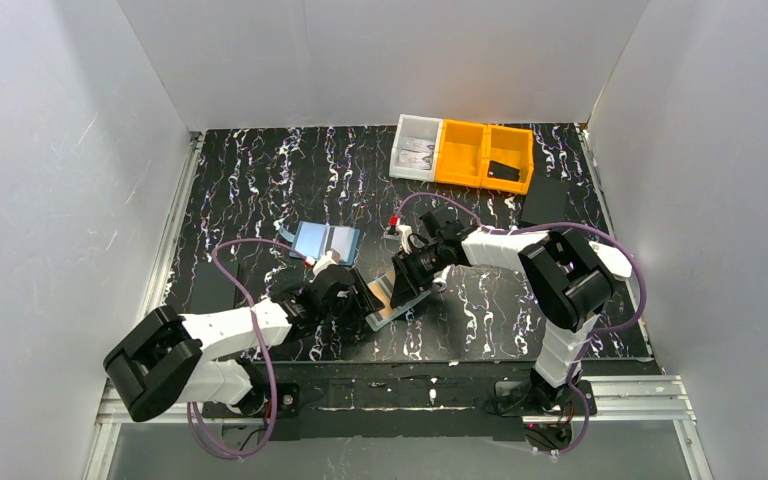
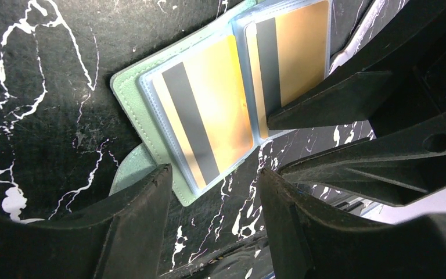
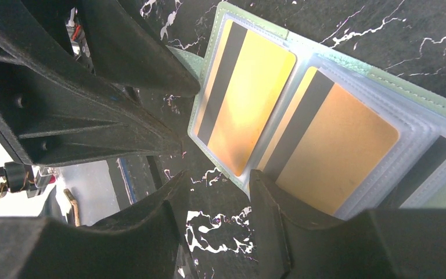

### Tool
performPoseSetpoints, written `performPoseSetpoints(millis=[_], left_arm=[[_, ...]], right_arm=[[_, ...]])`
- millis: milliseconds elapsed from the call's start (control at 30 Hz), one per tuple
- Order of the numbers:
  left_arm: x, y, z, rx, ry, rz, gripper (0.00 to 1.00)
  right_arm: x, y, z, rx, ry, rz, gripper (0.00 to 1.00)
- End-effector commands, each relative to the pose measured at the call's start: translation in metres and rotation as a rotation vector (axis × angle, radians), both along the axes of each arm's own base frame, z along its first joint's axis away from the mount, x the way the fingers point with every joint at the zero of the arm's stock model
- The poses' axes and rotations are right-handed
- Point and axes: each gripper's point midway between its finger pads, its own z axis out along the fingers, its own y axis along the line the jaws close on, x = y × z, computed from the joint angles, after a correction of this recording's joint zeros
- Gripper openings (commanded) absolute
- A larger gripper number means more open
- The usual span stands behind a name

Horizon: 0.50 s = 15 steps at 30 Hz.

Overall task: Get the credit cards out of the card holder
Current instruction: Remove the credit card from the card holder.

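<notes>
**Locating the Card Holder and Both Grippers**

1. Card holder (image 2: pixel 129 87): lies spread open and flat on the table (image 1: pixel 260 170), near the front edge and between the two arms. Its sage-green border frames two inner panels of clear sleeves. A rounded green tab projects from one long edge.

2. Credit cards (image 2: pixel 220 99): two orange ones face up, one in the top sleeve of each panel. Each shows a dark stripe along one long side. Both sit fully inside their sleeves. The right wrist view shows a dark card edge deeper in the stack of one panel; its type cannot be told.

3. Left gripper (image 2: pixel 215 174): positioned low at the tab side of the holder. Its jaws stand moderately apart, with only a corner of the holder and bare table in the gap. Nothing is gripped. One fingertip lies at the holder's border beside the tab.

4. Right gripper (image 3: pixel 219 177): positioned at the opposite panel, facing the left gripper across the holder. Its jaws also stand moderately apart, with bare table showing between them. One fingertip overlaps the edge of the sleeve stack; no card is clamped.

5. Surroundings: a light-blue flat rectangle (image 1: pixel 325 240) lies just behind the left gripper. A clear bin (image 1: pixel 415 148) and orange bins (image 1: pixel 485 155) stand in a row at the far edge, well apart from the holder.
</notes>
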Motion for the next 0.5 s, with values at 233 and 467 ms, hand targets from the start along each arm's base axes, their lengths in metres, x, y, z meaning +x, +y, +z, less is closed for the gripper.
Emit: performPoseSetpoints(millis=[233,467], left_arm=[[0.007,-0.008,0.004,-0.004,-0.023,-0.027,0.52],[0.012,-0.016,0.006,-0.059,-0.036,-0.037,0.39]], right_arm=[[0.006,-0.009,-0.019,-0.091,-0.016,-0.02,0.52],[0.006,-0.009,-0.019,-0.092,-0.011,-0.018,0.52]])
